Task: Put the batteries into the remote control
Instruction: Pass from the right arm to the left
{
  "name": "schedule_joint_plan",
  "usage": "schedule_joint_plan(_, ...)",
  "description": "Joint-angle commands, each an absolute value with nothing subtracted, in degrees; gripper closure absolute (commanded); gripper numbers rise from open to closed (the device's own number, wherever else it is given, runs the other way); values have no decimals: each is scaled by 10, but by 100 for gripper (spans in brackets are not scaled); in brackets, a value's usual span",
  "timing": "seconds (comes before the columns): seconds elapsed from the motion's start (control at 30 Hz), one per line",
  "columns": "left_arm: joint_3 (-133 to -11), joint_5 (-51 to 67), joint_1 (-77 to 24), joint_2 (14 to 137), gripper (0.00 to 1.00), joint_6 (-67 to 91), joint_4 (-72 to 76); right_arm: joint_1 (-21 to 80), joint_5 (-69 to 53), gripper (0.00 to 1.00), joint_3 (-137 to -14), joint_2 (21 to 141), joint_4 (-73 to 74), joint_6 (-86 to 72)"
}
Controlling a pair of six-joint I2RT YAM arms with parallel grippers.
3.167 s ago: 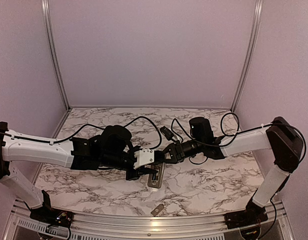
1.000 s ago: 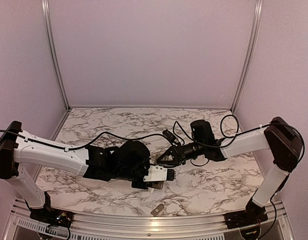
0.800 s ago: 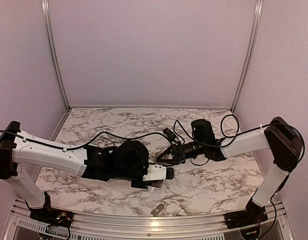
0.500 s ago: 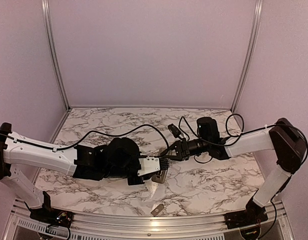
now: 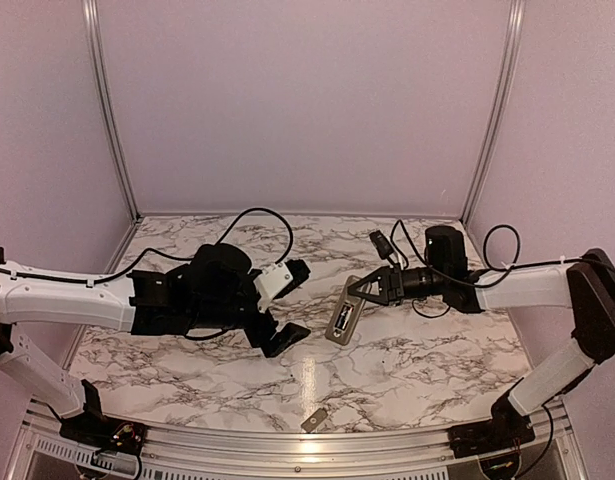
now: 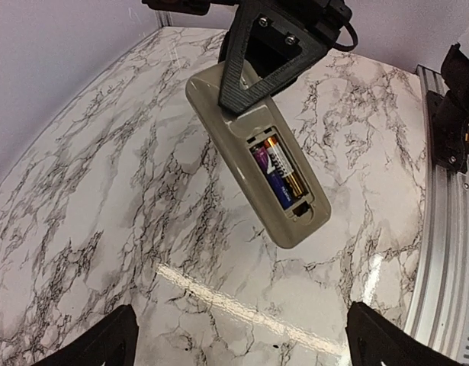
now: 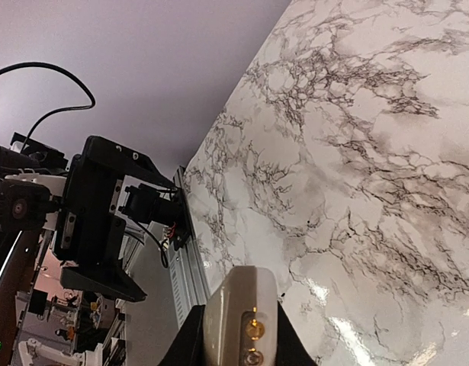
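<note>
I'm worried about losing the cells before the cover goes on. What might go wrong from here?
The right pincer grips the remote control at one end only, so it may pivot or slip. The batteries sit in an uncovered recess; tilting it might spill them. The small grey cover lies apart, by the table's front edge, so the open left pincer might nudge it off when fetching it.

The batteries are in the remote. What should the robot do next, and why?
Probably reach the open left gripper down to the small grey cover lying near the front edge of the table. The batteries already sit in the remote control, whose recess is uncovered while the right gripper holds it.
</note>
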State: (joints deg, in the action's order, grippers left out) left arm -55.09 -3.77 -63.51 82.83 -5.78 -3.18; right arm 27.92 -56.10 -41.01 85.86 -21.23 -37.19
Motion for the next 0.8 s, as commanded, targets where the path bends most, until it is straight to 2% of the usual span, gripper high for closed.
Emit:
schedule_joint_plan(0.0,-524,45,-639,824,1,19,-56,254,-545,100,-392,828,-181,-342)
schedule_joint_plan(0.13,-519,-18,-641,843,1,87,-20,250,-533,100,-365,817,-218,-371)
schedule_joint_plan(0.3,-584,-72,-646,929,1,128,-27,259,-528,100,-347,828,-269,-413)
schedule_joint_plan(0.77,-737,-90,-671,1066,1,167,-53,318,-484,100,-355,883,-324,-473)
